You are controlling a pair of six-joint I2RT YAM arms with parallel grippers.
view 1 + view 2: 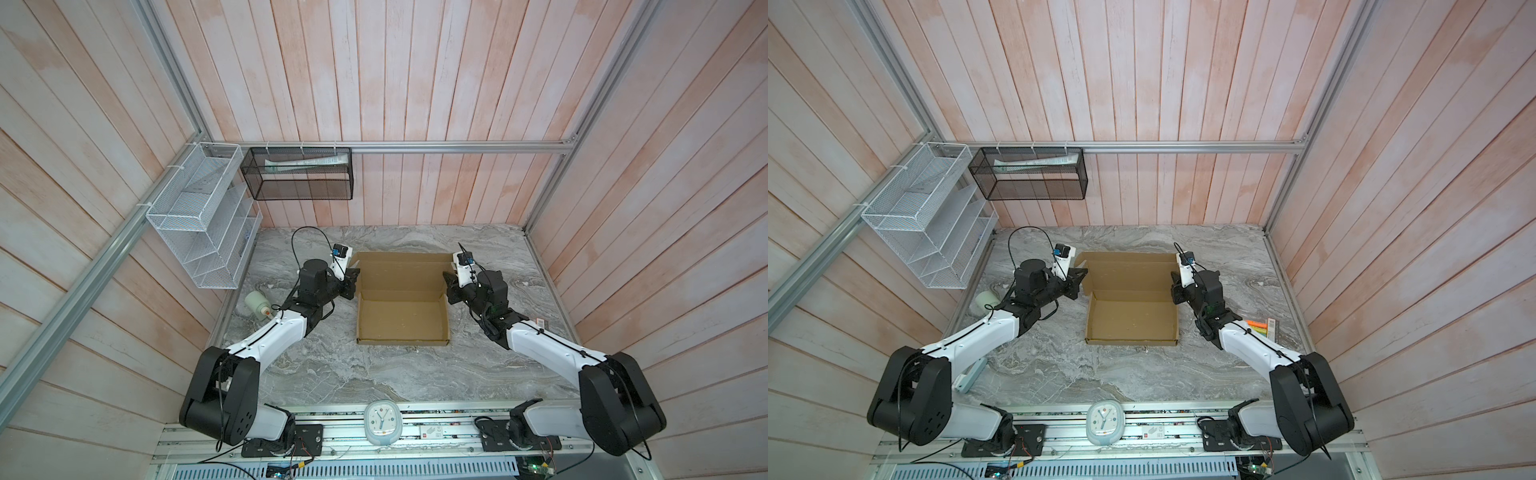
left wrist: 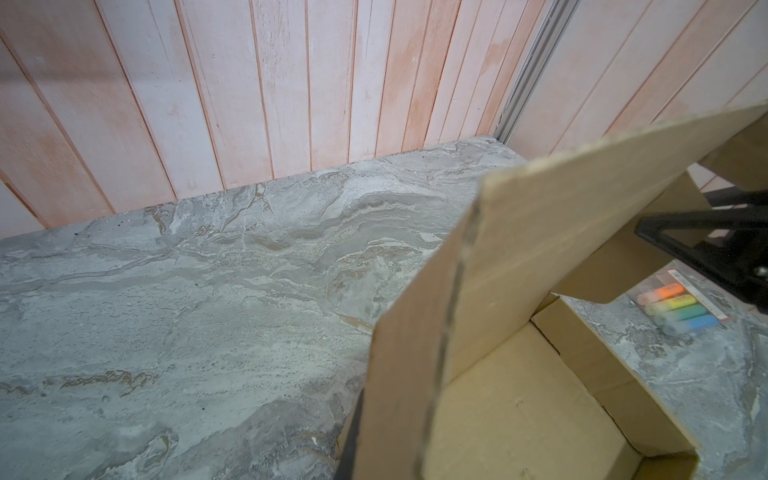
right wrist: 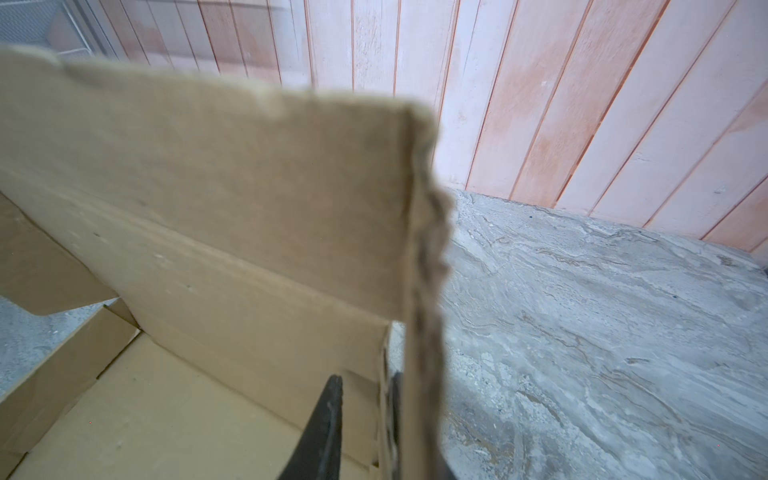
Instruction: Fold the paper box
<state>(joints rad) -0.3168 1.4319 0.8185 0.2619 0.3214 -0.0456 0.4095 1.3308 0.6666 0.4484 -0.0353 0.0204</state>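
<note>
The box (image 1: 402, 320) sits in the middle of the bench (image 1: 374, 374) — tray walls up, lid (image 1: 401, 272) raised at the far side, not yet closed. The left fingers (image 1: 352, 286) are clamped on one lid flap, while the right fingers (image 3: 328, 415) stand apart astride the other — closing and tucking remain.

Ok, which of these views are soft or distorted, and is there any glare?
Right wrist: the raised flap of the paper box sits too close and is blurred, while the table behind is sharper. Left wrist: the near edge of the box flap is out of focus. Both top views: the wall planks fan outward from the wide lens; light is even, no glare.
</note>
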